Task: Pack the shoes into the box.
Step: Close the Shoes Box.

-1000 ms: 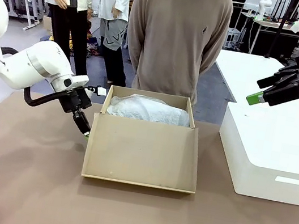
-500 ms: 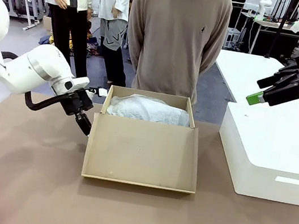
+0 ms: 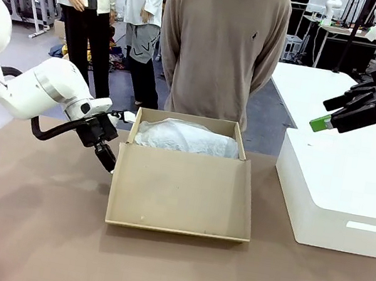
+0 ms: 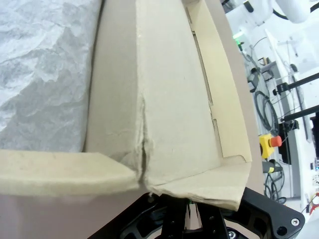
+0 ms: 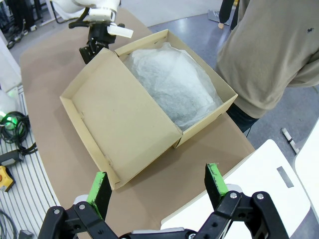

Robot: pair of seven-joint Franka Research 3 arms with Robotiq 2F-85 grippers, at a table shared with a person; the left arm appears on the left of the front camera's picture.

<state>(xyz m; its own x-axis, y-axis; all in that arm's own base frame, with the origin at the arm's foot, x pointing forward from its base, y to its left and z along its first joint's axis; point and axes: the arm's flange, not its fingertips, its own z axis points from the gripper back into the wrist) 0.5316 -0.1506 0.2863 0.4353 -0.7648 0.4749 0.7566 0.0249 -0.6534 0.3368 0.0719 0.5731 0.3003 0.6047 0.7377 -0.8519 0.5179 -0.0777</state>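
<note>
1. Brown counter (image 3: 29,229) is carrying the box (image 3: 183,190), which is sitting open in front of the person, its flap lid (image 3: 183,192) lying toward the robot and white tissue paper (image 3: 187,139) bulging inside.
2. Left claw (image 3: 108,160), pressed together, is touching the lid's left corner.
3. Right claw (image 5: 157,184) is hanging spread, well above the box and gripping nothing.
4. The shoes must be lying under the tissue, I'd guess.
5. Closing well means lifting that corner evenly, so the creased hinge isn't tearing.
</note>
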